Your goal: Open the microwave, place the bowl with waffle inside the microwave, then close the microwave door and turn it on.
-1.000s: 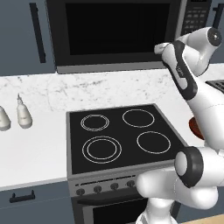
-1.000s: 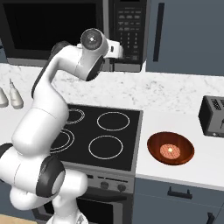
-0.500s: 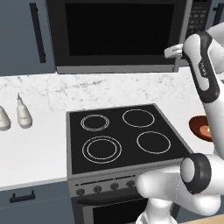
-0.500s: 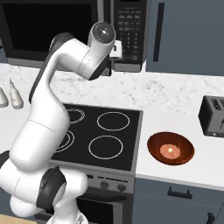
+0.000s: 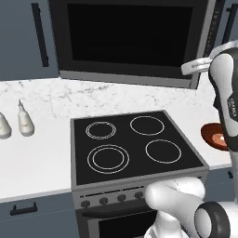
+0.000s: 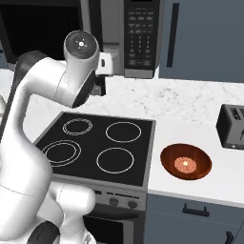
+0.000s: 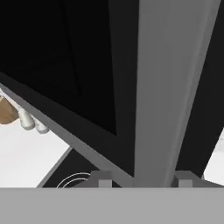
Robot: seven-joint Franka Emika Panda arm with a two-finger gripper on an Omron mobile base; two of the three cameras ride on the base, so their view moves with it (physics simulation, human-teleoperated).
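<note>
Grey edge strip of door (image 7: pixel 170 87) sits between gripper (image 7: pixel 142 180) fingertips, jaws half-wide astride it, likely to pull door open. Door looks part-way open. Bowl (image 6: pixel 186 162) with waffle (image 6: pixel 185 164) waits on counter (image 6: pixel 190 107) right of stove (image 6: pixel 100 147), near toaster (image 6: pixel 232 126). Arm crosses stove front; bottles (image 5: pixel 25 123) far left, clear.

White marble-look surface (image 6: pixel 190 102) runs along the wall, black four-ring glass stove (image 6: pixel 97 148) set into it. Right of the stove: glossy reddish-brown round bowl (image 6: pixel 186 161) holding a small orange-tan waffle (image 6: pixel 185 164); small black toaster (image 6: pixel 232 127) beyond it. Left of the stove: two pale shaker bottles (image 5: pixel 25 123), close together.
</note>
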